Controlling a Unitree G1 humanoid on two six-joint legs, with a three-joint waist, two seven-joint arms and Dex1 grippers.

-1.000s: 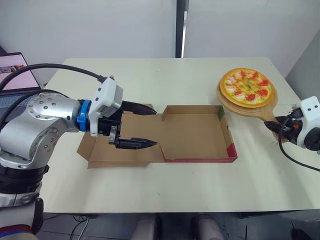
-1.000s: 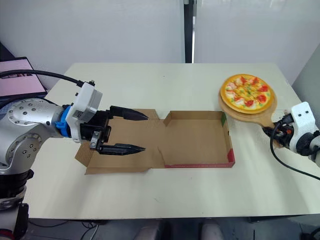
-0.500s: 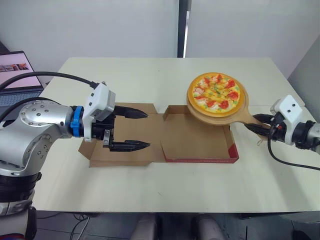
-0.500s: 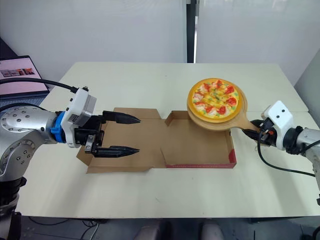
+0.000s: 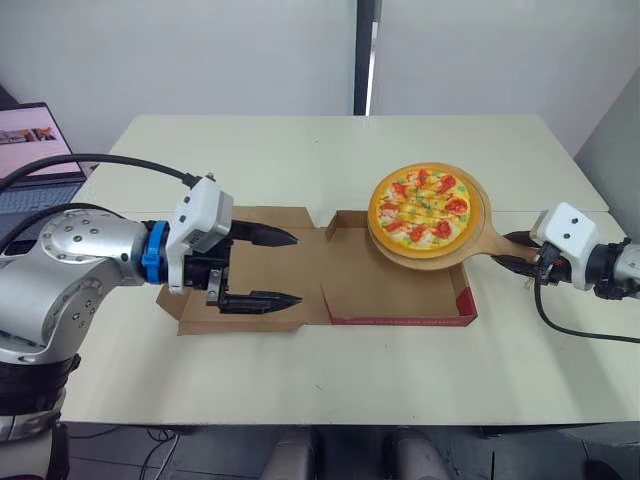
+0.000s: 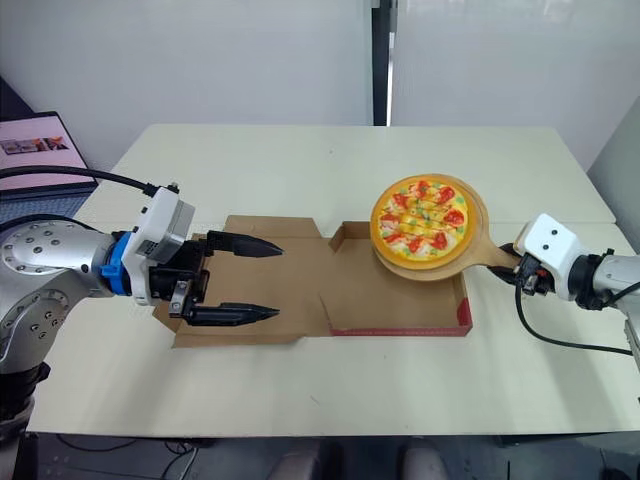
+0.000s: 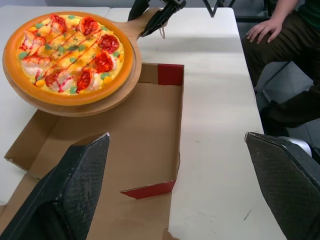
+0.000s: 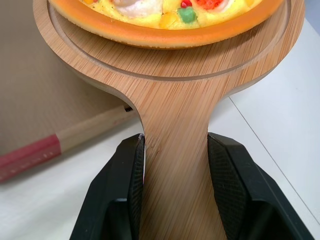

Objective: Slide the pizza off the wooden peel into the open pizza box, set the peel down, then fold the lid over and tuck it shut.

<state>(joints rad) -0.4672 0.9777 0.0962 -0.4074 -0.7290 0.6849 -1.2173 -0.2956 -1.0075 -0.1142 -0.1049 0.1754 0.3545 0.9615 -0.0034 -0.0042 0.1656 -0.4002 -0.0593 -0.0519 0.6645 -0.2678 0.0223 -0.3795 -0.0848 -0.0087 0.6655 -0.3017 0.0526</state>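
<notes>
No step is finished: the pizza (image 5: 420, 205) sits on the wooden peel (image 5: 478, 235), which the right gripper (image 8: 175, 150) pinches over the far right of the pizza box (image 5: 400, 320). The left gripper (image 5: 298, 268) is spread above the flat lid (image 5: 270, 318).

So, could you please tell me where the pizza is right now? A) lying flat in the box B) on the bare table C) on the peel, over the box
C: the pizza sits on the peel, which the right end effector holds by the handle over the box.
</notes>
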